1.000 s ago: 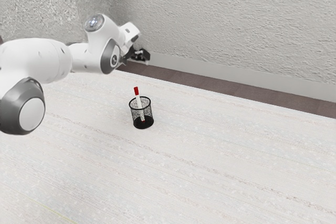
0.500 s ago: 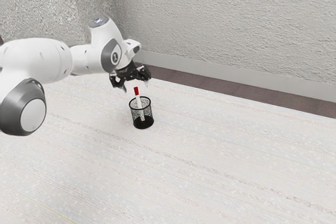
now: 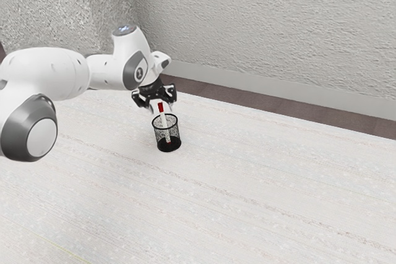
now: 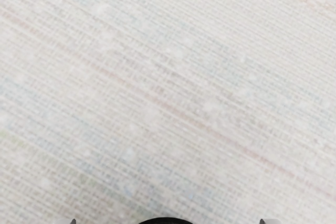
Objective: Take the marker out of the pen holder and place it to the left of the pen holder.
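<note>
Gripper (image 3: 161, 107): fingers spread, pos. at marker's (image 3: 161, 108) red upper end; contact w/ marker unclear in ext. view. Marker stands slightly tilted inside pen holder (image 3: 168, 147), upper end above rim.

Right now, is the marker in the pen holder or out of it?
In: the marker leans in the mesh pen holder, its lower end seen through the mesh and its red end above the rim.
</note>
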Controlling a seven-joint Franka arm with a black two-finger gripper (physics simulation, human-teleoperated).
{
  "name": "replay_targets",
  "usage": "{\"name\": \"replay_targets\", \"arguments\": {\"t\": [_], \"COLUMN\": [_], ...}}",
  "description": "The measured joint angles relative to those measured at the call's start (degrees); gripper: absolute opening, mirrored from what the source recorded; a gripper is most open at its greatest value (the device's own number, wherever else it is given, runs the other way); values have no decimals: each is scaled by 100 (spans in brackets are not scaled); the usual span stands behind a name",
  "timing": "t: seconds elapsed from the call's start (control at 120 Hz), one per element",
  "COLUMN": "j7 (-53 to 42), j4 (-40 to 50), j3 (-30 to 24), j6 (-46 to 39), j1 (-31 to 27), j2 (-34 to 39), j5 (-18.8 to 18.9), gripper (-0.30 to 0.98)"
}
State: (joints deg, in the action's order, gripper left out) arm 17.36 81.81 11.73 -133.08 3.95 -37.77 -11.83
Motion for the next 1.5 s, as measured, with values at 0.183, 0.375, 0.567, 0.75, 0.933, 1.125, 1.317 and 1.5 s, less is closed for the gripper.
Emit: {"name": "replay_targets", "arguments": {"t": [0.183,0.375,0.567,0.75,0.933,1.125,1.317,1.5], "j7": [-23,-34,-41,-48,-53,-32,31,102], "j4": [-8,-202,-173,-155,-141,-128,-142,72], "j3": [-13,-38,-15,13,48,126,123,121], "j6": [-206,-307,-342,-342,-336,-333,-330,-318], "j1": [37,73,86,89,83,80,101,192], "j2": [-11,-209,-180,-187,-183,-175,-16,808], "j5": [74,92,112,201,295,356,465,588], "gripper": [35,28,23,14,3,-4,-6,-7]}}
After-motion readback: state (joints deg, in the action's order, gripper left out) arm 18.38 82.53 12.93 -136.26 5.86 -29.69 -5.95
